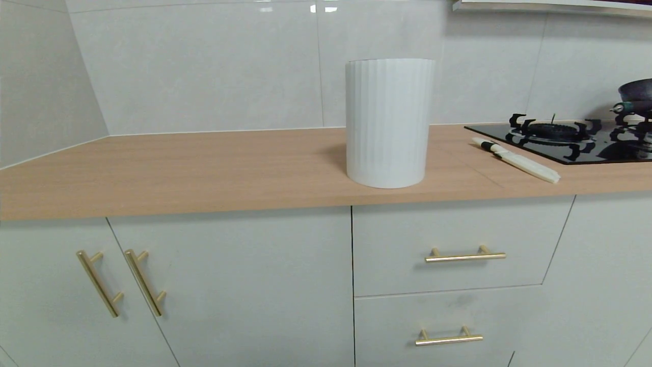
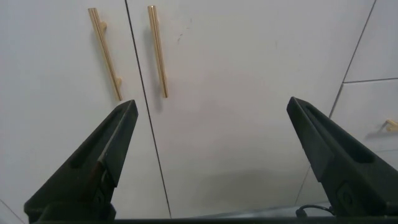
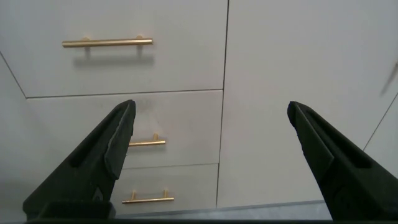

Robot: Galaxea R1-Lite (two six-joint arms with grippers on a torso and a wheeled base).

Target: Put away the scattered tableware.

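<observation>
A tall white ribbed cylindrical holder [image 1: 388,122] stands upright on the wooden countertop [image 1: 204,163]. To its right a white utensil with a black band [image 1: 515,159] lies flat on the counter, just in front of the hob. My left gripper [image 2: 211,106] is open, low down, facing the white cupboard doors [image 2: 236,112]. My right gripper [image 3: 211,109] is open too, facing the white drawer fronts [image 3: 124,68]. Nothing is between either pair of fingers.
A black glass gas hob [image 1: 575,137] with burner grates sits at the counter's right end, a dark pan [image 1: 636,94] on its far burner. Below are cupboard doors with gold handles [image 1: 145,282] and drawers with gold handles [image 1: 465,255]. Tiled walls close the back and left.
</observation>
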